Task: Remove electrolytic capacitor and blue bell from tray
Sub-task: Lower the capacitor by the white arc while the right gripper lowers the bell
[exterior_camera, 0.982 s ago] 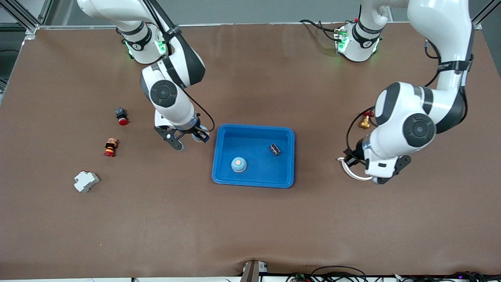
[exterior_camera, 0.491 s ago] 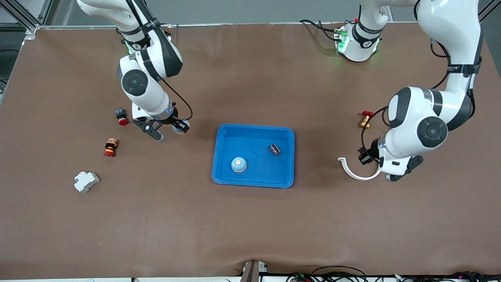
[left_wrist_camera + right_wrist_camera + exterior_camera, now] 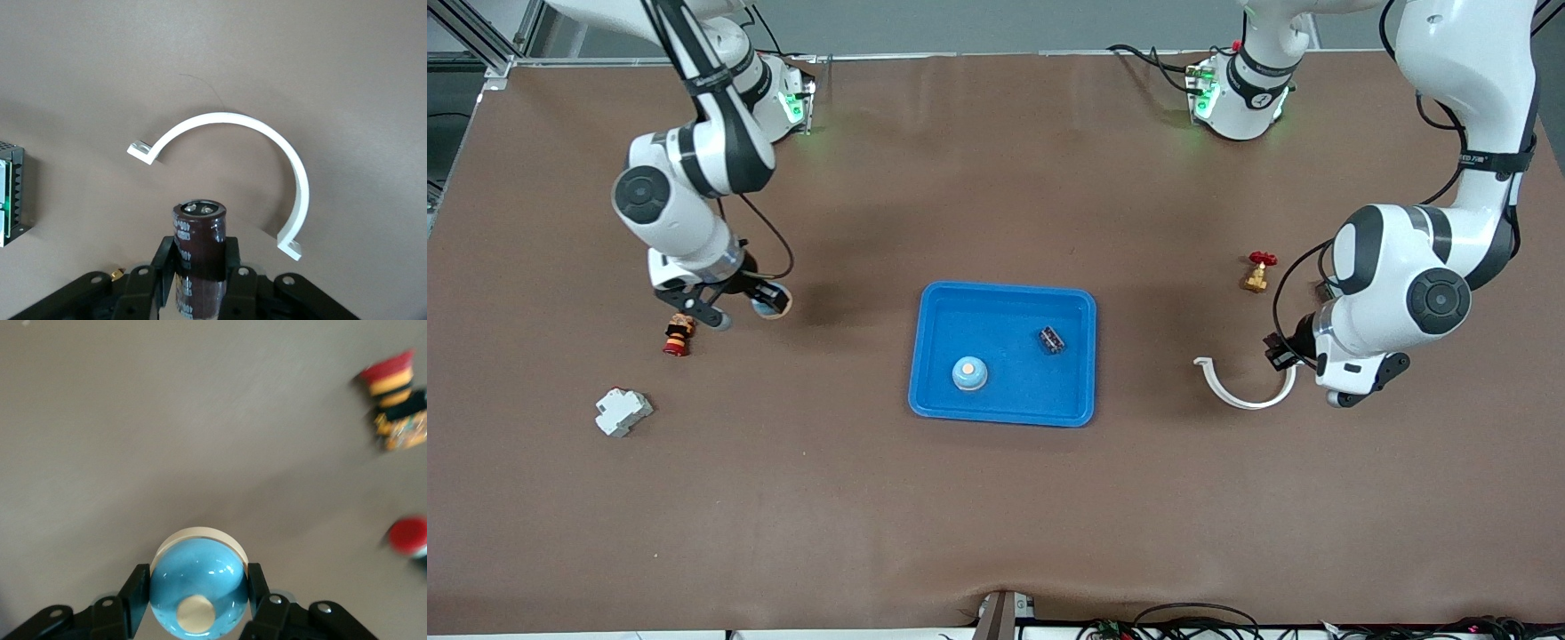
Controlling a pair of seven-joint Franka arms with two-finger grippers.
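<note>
My right gripper (image 3: pixel 747 307) hangs over the table beside the red and yellow button (image 3: pixel 677 335), shut on a glossy blue bell (image 3: pixel 197 587) with a cream knob. My left gripper (image 3: pixel 1282 354) is over one end of the white curved clip (image 3: pixel 1245 387). It is shut on a dark brown capacitor (image 3: pixel 199 243), which stands up between its fingers. The blue tray (image 3: pixel 1003 298) at mid-table holds another blue bell (image 3: pixel 969 373) and another dark capacitor (image 3: pixel 1052 340).
A brass valve with a red handle (image 3: pixel 1257 274) lies toward the left arm's end. A white and grey breaker (image 3: pixel 623 412) sits toward the right arm's end. A red-capped button (image 3: pixel 408 537) shows in the right wrist view.
Both arms have moved away from the tray toward their own ends of the table. The right carried its bell toward the red-capped button, and the left carried its capacitor over the white clip.
</note>
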